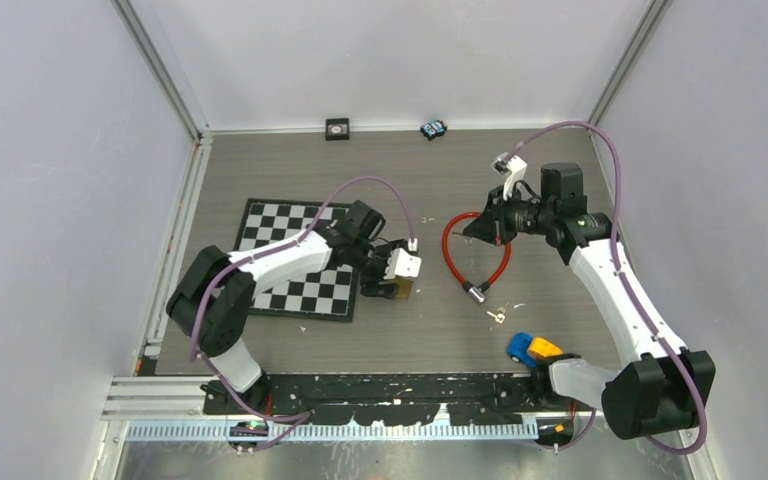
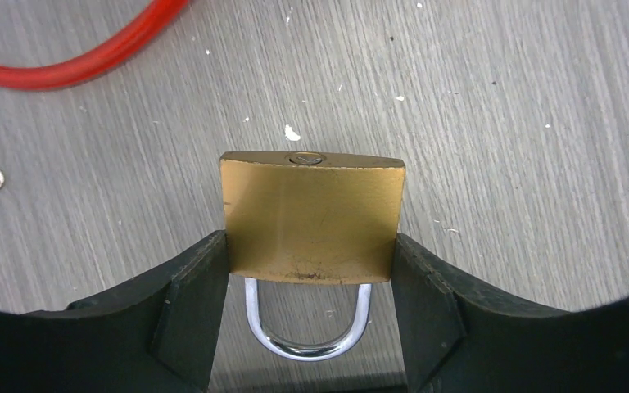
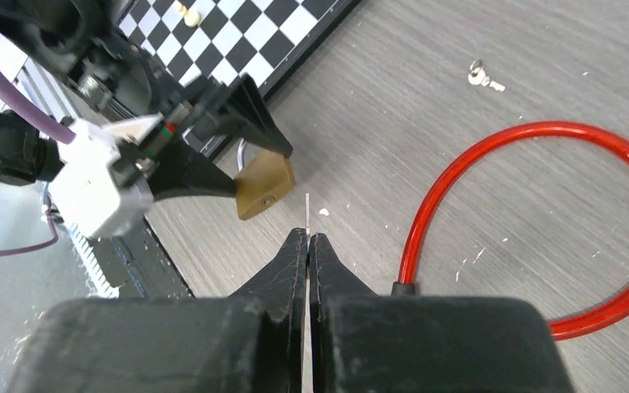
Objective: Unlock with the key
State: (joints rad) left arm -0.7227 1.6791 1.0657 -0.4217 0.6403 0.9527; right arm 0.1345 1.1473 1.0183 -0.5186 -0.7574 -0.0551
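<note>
Padlock (image 2: 311, 217) is pinched across its brass flanks by the left tool (image 2: 311, 250), low at the surface (image 2: 500, 123) beside the chessboard (image 1: 295, 260). Its keyhole end faces outward and the shackle (image 2: 307, 327) is tucked back between the fingers. I judge it heavy, rigid and smooth, so the flat sides are the right hold. My right tool (image 3: 308, 241) is pressed together on a thin sliver I take for the key (image 3: 307, 211) (edge-on, hard to confirm), light and prone to twist. Bare room lies between them; the red cable (image 3: 540, 131) and a spare key (image 3: 485, 78) lie aside.
</note>
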